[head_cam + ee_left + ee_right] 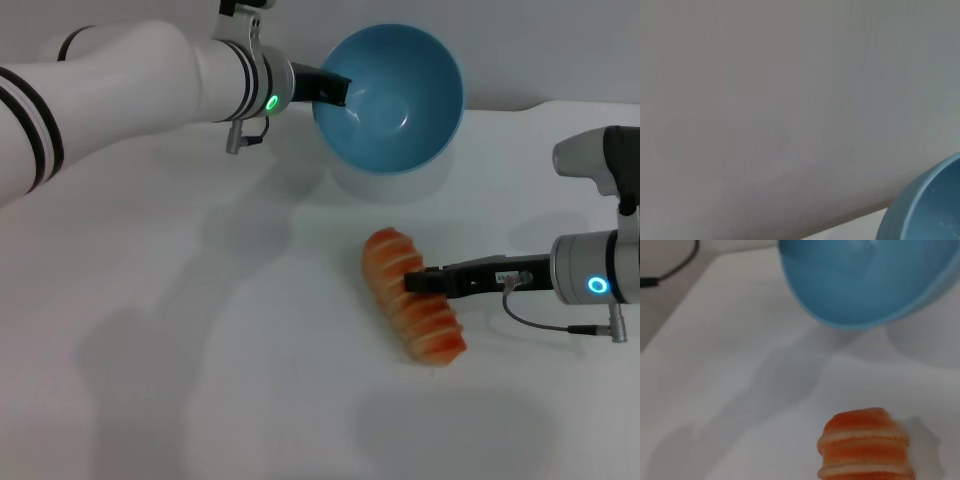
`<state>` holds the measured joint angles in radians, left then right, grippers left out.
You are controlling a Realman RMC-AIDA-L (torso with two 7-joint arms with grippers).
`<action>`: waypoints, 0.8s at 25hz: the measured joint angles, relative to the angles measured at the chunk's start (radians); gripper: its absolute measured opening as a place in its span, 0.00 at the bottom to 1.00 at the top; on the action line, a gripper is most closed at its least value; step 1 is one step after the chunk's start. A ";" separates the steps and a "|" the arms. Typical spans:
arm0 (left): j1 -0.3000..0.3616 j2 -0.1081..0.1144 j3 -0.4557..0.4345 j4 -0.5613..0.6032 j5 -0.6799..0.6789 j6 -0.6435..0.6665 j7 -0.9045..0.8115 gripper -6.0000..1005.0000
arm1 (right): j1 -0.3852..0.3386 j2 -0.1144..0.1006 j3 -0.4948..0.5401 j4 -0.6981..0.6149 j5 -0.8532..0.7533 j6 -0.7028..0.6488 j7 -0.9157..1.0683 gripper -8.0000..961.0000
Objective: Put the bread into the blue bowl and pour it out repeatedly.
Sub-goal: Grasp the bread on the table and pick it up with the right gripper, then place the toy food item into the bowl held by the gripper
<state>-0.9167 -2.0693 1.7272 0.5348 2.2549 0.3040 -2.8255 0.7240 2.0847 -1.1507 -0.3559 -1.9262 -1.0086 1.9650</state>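
Left gripper (335, 88) gripped the tilted bowl (400, 95) by its rim; right gripper (412, 282) clamped the bread (412, 310) on the table (180, 350).

- I can read no text, label, brand name, number or sign in any of my three views; the small label on my right gripper is too tiny to read.
- The blue bowl (395, 95) is plain inside and out: no lettering on its wall or rim.
- The bread (412, 297), lying on the worktop (200, 330) near the bowl, bears only its pale stripes, no writing.
- My arm casings beside the bowl show dark bands and small glowing rings, one green, one blue; neither forms a letter or digit.
- The worktop around the bowl carries no print or marking.
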 joint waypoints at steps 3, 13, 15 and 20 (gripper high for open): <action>0.000 0.000 0.000 -0.002 0.000 0.001 0.001 0.01 | -0.012 0.000 -0.005 -0.035 0.005 -0.054 -0.020 0.31; -0.002 0.006 -0.007 -0.013 0.006 0.046 0.003 0.00 | -0.153 -0.009 0.005 -0.398 0.029 -0.307 -0.022 0.21; -0.006 0.007 -0.008 -0.025 0.006 0.066 0.002 0.00 | -0.194 -0.012 0.019 -0.494 0.030 -0.305 -0.003 0.19; -0.012 0.007 -0.006 -0.031 0.006 0.135 0.002 0.01 | -0.237 -0.013 0.116 -0.615 0.024 -0.313 0.002 0.16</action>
<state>-0.9292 -2.0621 1.7211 0.5040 2.2612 0.4388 -2.8235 0.4867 2.0721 -1.0349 -0.9711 -1.9025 -1.3214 1.9665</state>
